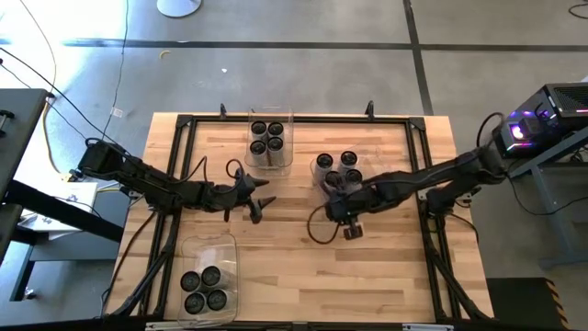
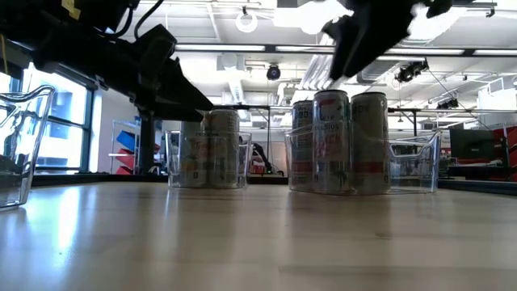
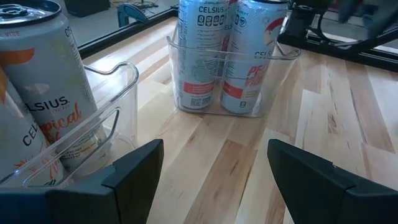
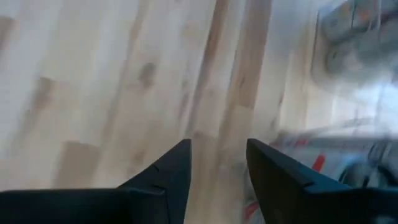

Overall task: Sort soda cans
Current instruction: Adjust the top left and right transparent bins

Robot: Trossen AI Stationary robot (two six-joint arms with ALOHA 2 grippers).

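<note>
Lying across the light wooden slatted table (image 1: 294,267) are three clear plastic rectangular bins, each holding four upright soda cans: top-centre bin (image 1: 271,138), middle-right bin (image 1: 338,171), bottom-left bin (image 1: 206,276). The left hand (image 1: 260,204) is hovering open, empty; the right hand (image 1: 353,230) is hanging parted, holding nothing.
</note>
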